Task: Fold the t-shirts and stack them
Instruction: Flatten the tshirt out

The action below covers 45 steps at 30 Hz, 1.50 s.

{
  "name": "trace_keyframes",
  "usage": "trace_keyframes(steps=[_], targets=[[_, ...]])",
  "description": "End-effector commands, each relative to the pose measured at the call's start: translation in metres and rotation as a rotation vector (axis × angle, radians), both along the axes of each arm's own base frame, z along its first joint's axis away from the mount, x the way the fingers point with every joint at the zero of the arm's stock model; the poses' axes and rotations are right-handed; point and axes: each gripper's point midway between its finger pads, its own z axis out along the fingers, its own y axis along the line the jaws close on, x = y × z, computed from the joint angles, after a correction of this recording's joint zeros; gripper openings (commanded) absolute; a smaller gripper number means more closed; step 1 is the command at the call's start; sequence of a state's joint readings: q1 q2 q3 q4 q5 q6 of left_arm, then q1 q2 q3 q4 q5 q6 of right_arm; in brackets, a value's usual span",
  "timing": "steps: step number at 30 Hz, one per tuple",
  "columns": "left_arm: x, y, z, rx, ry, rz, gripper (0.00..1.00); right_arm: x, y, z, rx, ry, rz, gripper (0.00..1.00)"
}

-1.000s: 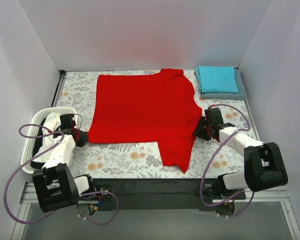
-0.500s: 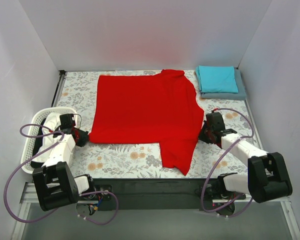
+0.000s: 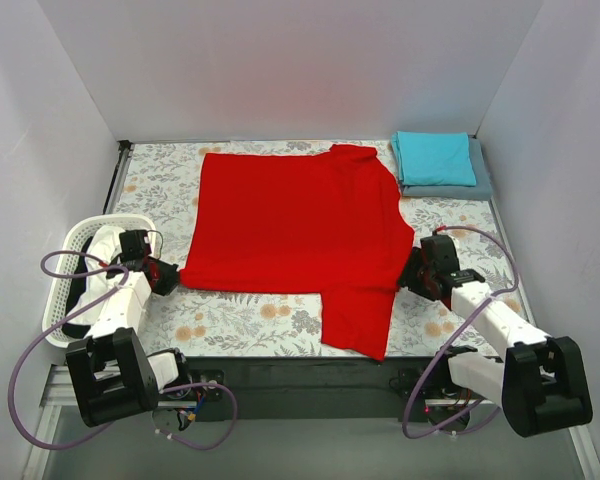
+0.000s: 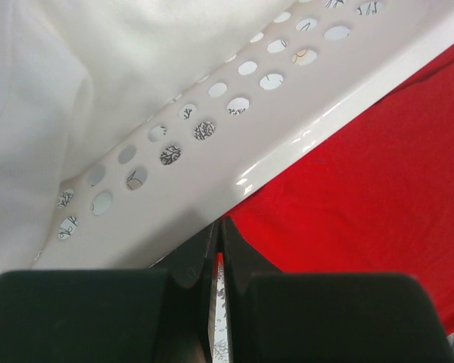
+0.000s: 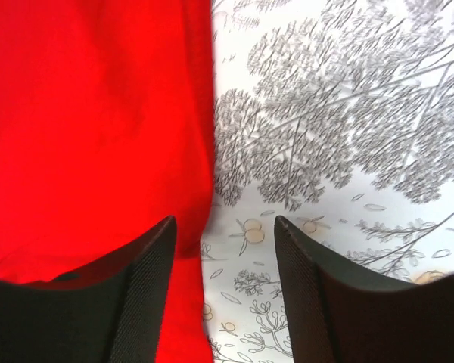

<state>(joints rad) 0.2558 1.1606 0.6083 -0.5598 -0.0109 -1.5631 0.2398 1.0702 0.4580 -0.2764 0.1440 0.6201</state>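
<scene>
Bright red short-sleeved cloth t-shirt [image 3: 290, 230] lies spread flat mid floral tabletop [image 3: 240, 315]. Left gripper [image 3: 166, 276] is clenched on its near-left corner, beside the white plastic lattice basket [image 3: 75, 240] at the left edge. Right gripper [image 3: 412, 275] is released, jaws straddling the shirt's right edge. Folded teal t-shirt [image 3: 435, 158] sits atop folded grey-blue t-shirt [image 3: 448, 190] in the far right corner.

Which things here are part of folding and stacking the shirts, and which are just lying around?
Part of the job: red t-shirt, spread flat; teal t-shirt, folded, on top of the folded grey-blue t-shirt; white basket, holding more clothes.
Just lying about: floral table.
</scene>
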Motion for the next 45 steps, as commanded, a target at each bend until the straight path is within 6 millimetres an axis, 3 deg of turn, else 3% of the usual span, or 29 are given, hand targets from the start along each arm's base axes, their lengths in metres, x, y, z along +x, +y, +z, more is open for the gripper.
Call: trace_keyframes(steps=[1,3,6,12,18,19,21,23,26,27,33,36,37,38,43,44,45], targets=[[-0.001,0.001,0.000,-0.001,-0.012,-0.002,0.00,0.040,-0.016,0.033,-0.062,-0.075,-0.033,0.62],[0.000,0.001,0.000,-0.001,-0.014,-0.002,0.00,0.068,-0.023,0.045,-0.060,-0.075,-0.055,0.62],[0.002,-0.004,0.003,-0.020,-0.040,-0.018,0.00,0.099,-0.036,0.046,-0.055,-0.050,-0.100,0.59],[0.005,-0.008,0.005,-0.034,-0.053,-0.048,0.00,0.147,-0.030,0.028,-0.017,0.003,-0.095,0.49],[0.005,-0.009,0.002,-0.038,-0.051,-0.060,0.00,0.159,-0.034,0.010,-0.047,0.044,-0.104,0.44],[0.005,-0.010,0.001,-0.040,-0.048,-0.062,0.00,0.157,-0.036,0.007,-0.056,0.050,-0.109,0.41],[0.006,-0.009,0.001,-0.039,-0.050,-0.063,0.00,0.153,-0.044,0.002,-0.078,0.064,-0.135,0.21],[0.006,-0.009,0.002,-0.039,-0.051,-0.062,0.00,0.146,-0.052,-0.001,-0.073,0.072,-0.157,0.11],[0.005,-0.010,0.000,-0.042,-0.047,-0.063,0.00,0.138,-0.061,-0.003,-0.067,0.077,-0.180,0.06],[0.005,-0.010,0.001,-0.042,-0.049,-0.064,0.00,0.136,-0.071,-0.003,-0.061,0.078,-0.205,0.06],[0.006,-0.011,0.002,-0.044,-0.056,-0.066,0.00,0.135,-0.078,0.006,-0.059,0.058,-0.216,0.11],[0.006,-0.012,0.003,-0.047,-0.060,-0.068,0.00,0.133,-0.069,0.009,-0.020,0.051,-0.186,0.42],[0.006,-0.012,0.003,-0.048,-0.062,-0.069,0.00,0.128,-0.067,0.008,-0.015,0.055,-0.180,0.59],[0.006,-0.012,0.003,-0.049,-0.062,-0.073,0.00,0.128,-0.066,0.018,-0.012,0.027,-0.172,0.65],[0.008,-0.012,0.002,-0.054,-0.063,-0.069,0.00,0.095,-0.046,0.041,0.021,-0.032,-0.110,0.68],[0.008,-0.013,0.001,-0.057,-0.062,-0.063,0.00,0.079,-0.044,0.043,0.031,-0.046,-0.106,0.67],[0.008,-0.013,0.001,-0.060,-0.066,-0.061,0.00,0.064,-0.026,0.042,0.033,-0.029,-0.041,0.68]])
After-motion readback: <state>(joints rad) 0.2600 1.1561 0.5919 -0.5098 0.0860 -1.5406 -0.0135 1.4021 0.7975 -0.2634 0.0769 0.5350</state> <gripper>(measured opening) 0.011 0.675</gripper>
